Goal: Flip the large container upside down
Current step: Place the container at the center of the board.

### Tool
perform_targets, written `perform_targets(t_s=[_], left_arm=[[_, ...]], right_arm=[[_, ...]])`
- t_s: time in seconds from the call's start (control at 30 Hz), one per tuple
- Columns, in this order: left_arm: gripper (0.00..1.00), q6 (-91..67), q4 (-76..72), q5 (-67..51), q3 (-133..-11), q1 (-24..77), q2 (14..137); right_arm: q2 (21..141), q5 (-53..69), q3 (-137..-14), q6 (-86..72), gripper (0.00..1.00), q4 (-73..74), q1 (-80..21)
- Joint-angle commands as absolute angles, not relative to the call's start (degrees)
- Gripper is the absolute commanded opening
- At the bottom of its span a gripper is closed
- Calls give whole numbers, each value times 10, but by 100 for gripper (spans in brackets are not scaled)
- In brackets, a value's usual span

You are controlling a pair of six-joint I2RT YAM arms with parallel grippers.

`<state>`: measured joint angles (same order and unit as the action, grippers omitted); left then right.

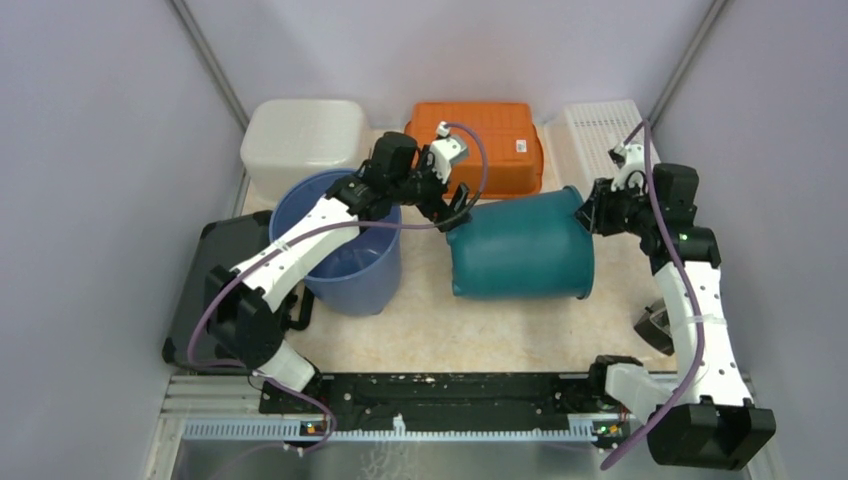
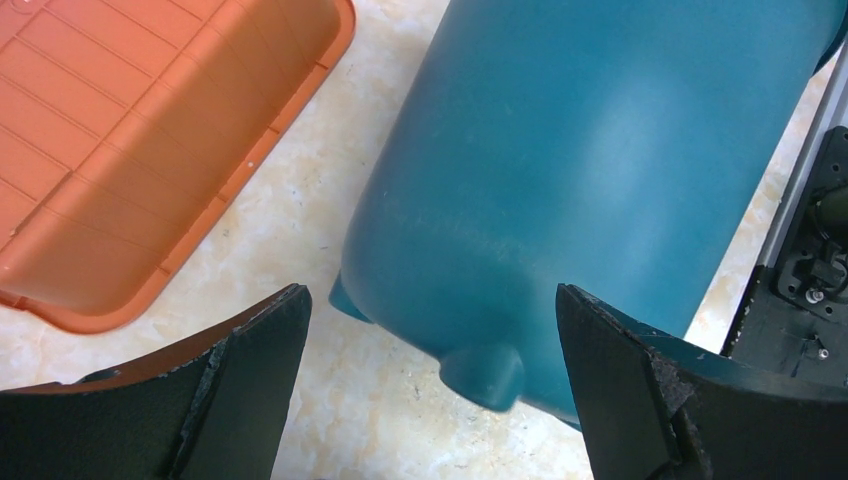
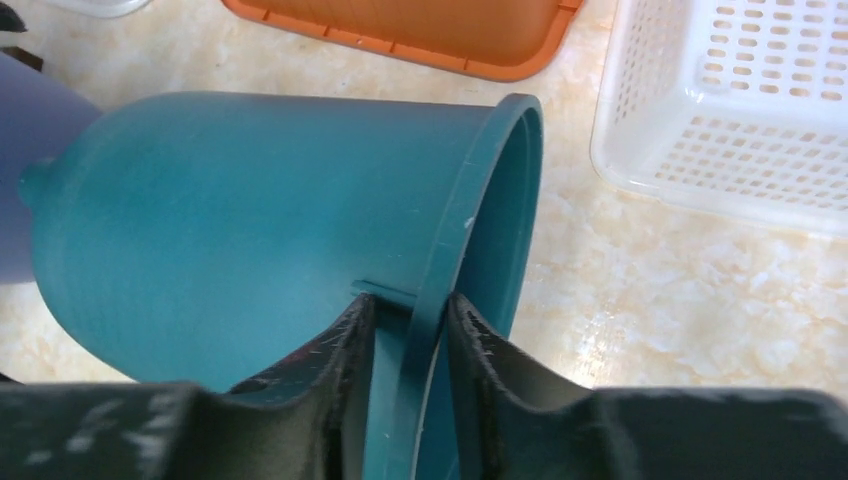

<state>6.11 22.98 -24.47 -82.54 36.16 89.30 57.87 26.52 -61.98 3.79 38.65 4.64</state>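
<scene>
Right wrist view: the thin rim [image 3: 497,180] pinch is risking a slip, so the smooth teal container [image 3: 240,220] is likely rolling toward the front or back of the table if tipped. It is lying sideways on the table [image 1: 430,335], with the right gripper [image 3: 410,312] clamping its rim. The left gripper [image 2: 428,292] is hanging spread beside the base, not touching it.

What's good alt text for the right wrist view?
The right gripper pinches the rim of a teal bucket lying on its side on a pale stone-patterned table. Beyond it sit an orange tub's edge and a white perforated basket.
</scene>
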Motion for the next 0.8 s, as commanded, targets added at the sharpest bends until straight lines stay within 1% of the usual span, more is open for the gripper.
perform_targets(t_s=[0.0,0.07,0.27,0.37,0.43,0.47,0.5,0.57,0.63,0.77], left_arm=[[99,54,204,-247,-813,364,904],[99,54,205,-245,-812,364,905],[99,54,207,-239,-820,364,902],[99,55,209,-238,-827,363,904],[99,57,209,-234,-828,363,902],[99,57,209,-232,-829,363,901],[99,58,209,-232,-829,363,901],[99,60,209,-234,-830,363,898],[99,67,210,-242,-833,363,894],[99,87,219,-291,-854,363,881]], right_arm=[[561,218,-630,57,25,392,32],[555,205,-629,63,23,388,31],[549,173,-634,85,23,389,31],[548,169,-630,87,27,386,31],[548,168,-626,88,31,385,31],[548,168,-624,90,32,385,31],[548,167,-623,91,31,384,31],[548,162,-618,92,23,379,31],[549,159,-616,91,18,374,31],[560,157,-618,80,8,370,31]])
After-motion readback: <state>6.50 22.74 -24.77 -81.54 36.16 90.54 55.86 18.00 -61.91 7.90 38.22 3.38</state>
